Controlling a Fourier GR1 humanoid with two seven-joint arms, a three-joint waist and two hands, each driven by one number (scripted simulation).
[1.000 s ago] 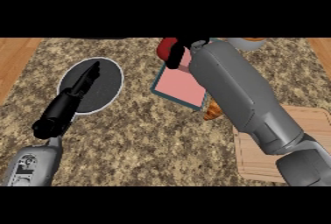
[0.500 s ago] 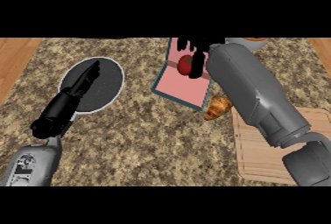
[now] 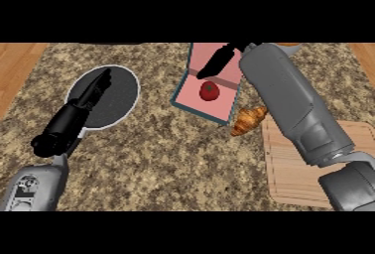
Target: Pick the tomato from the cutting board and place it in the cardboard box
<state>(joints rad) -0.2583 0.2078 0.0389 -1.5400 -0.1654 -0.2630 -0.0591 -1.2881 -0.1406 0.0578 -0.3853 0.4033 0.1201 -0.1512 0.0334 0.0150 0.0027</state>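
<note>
Nearest to the robot, at the right side of the speckled stone table [image 3: 168,149], lies a pale wooden cutting board [image 3: 307,168] with nothing on the part that shows; the grey right forearm crosses over its upper left corner. Just off that corner a golden croissant [image 3: 247,120] sits on the table, between the board and the box. On the left, the grey left forearm rises from the lower edge and ends in the black left hand [image 3: 93,92], its fingers straight and together, laid out flat over a dark round plate [image 3: 124,99] with a pale rim; it holds nothing. Further back, near the middle, is the cardboard box [image 3: 192,106], a shallow tray with a pink floor and a dark teal outer wall, set at a slant. The red tomato [image 3: 210,91] rests inside it on the pink floor, apart from any hand. Above the tomato, the right hand [image 3: 218,61] hangs over the far part of the box, fingers relaxed and pointing down toward the box floor, gripping nothing. Wooden flooring shows past the table on both sides.
</note>
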